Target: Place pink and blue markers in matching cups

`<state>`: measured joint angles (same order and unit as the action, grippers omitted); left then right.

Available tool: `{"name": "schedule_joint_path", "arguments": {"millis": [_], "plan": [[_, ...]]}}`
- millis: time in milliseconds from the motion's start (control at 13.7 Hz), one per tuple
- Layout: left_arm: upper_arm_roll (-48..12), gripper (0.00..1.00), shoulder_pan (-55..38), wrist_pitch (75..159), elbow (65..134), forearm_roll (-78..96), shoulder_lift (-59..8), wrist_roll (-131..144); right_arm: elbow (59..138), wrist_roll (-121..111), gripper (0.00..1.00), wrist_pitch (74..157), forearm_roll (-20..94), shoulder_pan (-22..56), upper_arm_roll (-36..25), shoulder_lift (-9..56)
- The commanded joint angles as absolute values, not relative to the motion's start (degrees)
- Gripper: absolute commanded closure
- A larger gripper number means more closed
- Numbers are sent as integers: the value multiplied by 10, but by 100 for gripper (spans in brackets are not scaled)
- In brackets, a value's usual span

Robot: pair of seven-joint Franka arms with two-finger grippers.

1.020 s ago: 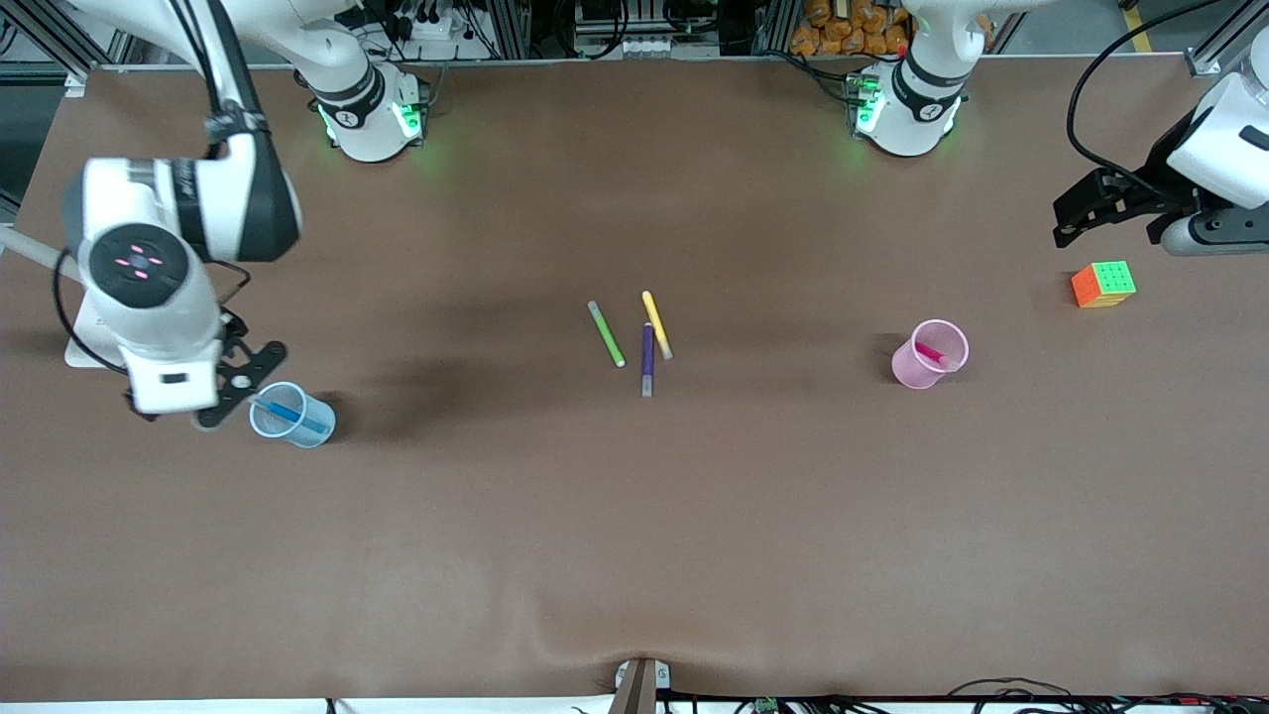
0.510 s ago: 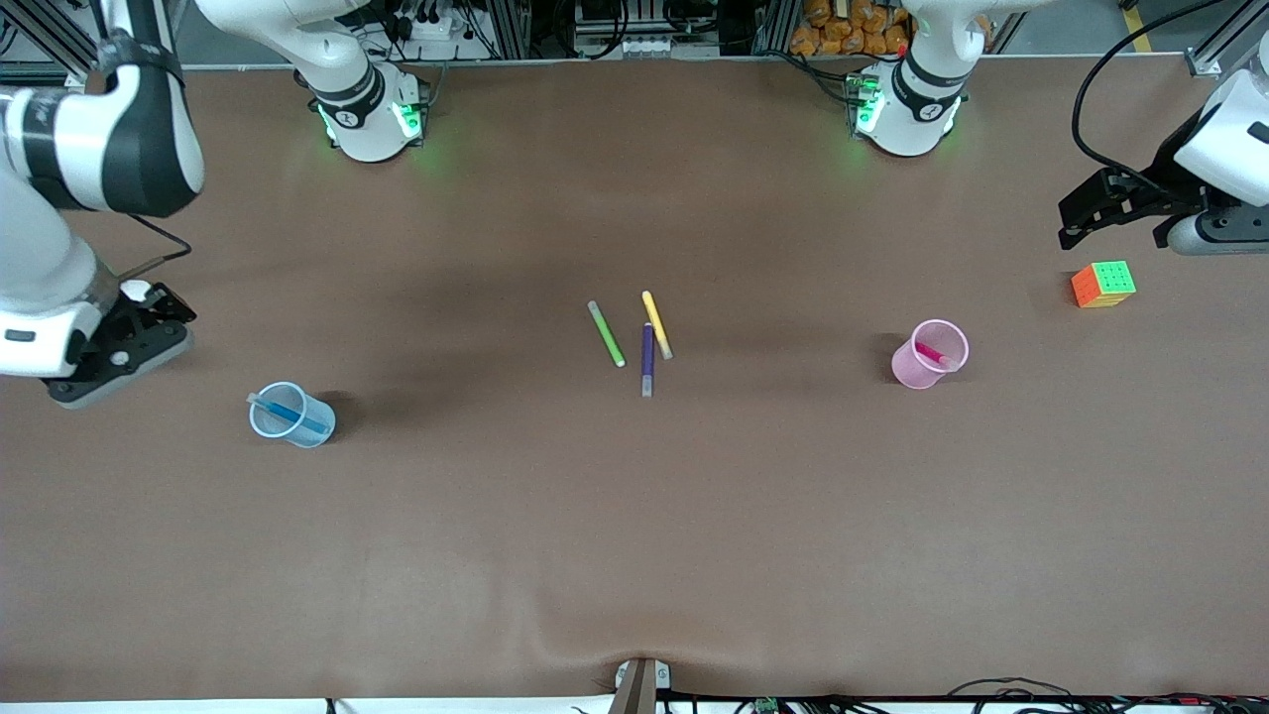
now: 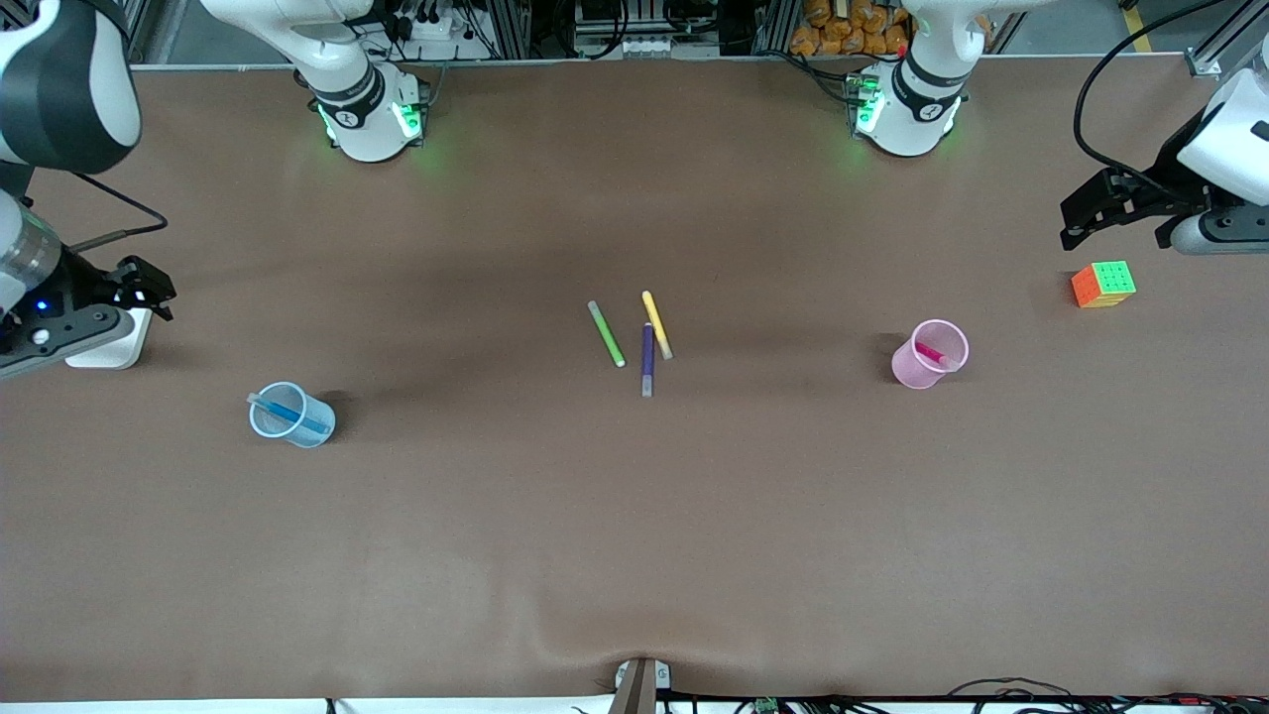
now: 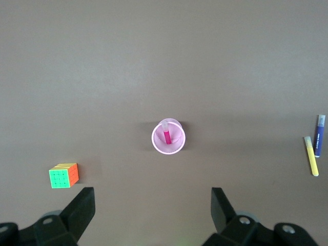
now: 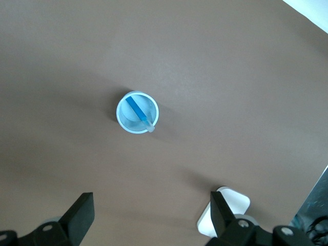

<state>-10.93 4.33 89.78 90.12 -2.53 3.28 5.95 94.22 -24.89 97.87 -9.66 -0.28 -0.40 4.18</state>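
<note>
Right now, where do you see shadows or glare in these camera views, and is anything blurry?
Front view: soft shadows beside the blue cup and pink cup, green glow around both arm bases. Left wrist view: sharp and evenly lit, faint shadow beside the pink cup. Right wrist view: blue cup sharp, broad dim shadows on the table; no glare.

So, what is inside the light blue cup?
The blue marker stands slanted inside the blue cup, its pale cap leaning on the rim. Nothing else shows inside. The marker covers a strip of the cup's bottom.
</note>
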Motion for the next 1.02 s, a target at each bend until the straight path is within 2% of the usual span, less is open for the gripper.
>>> {"name": "schedule_joint_path", "arguments": {"millis": [0,219,583,802,947], "plan": [[-111,0,46,893,883,-31,39,61,931,-168,0,956,-75,-68,63,21],[-110,0,47,893,882,-30,36,57,933,-84,0,933,-38,-96,89,-10],[-106,0,45,892,887,-25,40,58,936,-83,0,934,6,-132,91,-25],[-39,0,-17,889,903,-25,54,57,938,-82,0,919,8,-135,91,-47],[-24,0,-34,889,916,-25,65,55,942,-83,0,914,8,-134,86,-61]]}}
